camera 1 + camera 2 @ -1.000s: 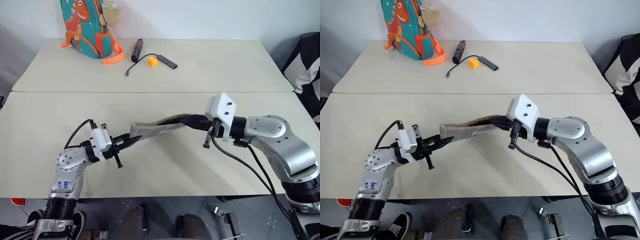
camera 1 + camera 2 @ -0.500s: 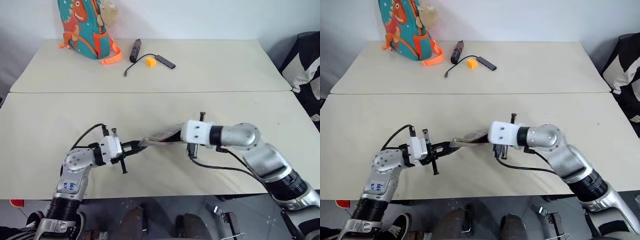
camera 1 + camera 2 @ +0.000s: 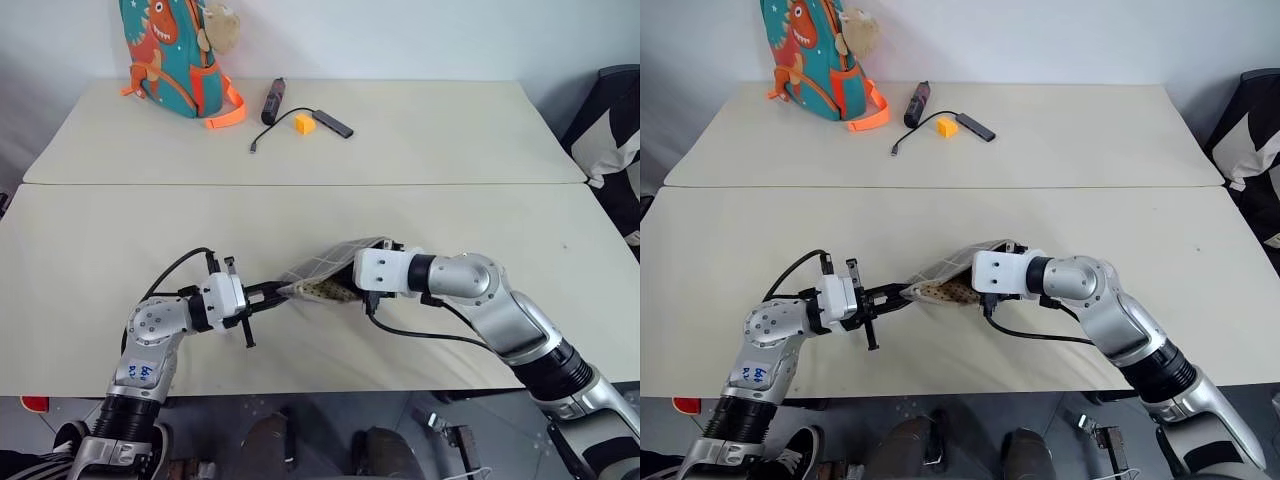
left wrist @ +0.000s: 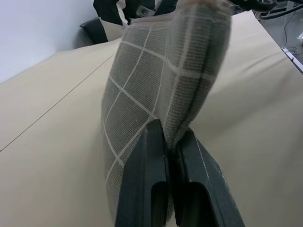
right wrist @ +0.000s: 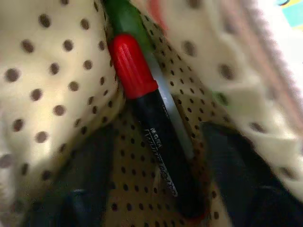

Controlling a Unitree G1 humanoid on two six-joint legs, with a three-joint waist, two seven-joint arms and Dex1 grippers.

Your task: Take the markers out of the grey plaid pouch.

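Pinching one end of the grey plaid pouch [image 4: 156, 90], the left gripper [image 4: 171, 156] is keeping its fingers [image 4: 150, 189] pressed together on the fabric. Inside the pouch's open mouth, the right gripper [image 5: 151, 208] is spreading its fingers [image 5: 90, 184] either side of the red and black marker [image 5: 149, 123], touching nothing clearly; a green marker [image 5: 124, 19] is lying beside it, mostly cut off. Dotted lining is hiding the rest. Pouch and arms are sitting over a beige table [image 3: 90, 240]; a dinosaur backpack [image 3: 172, 50] is standing at the far edge by a pale wall.
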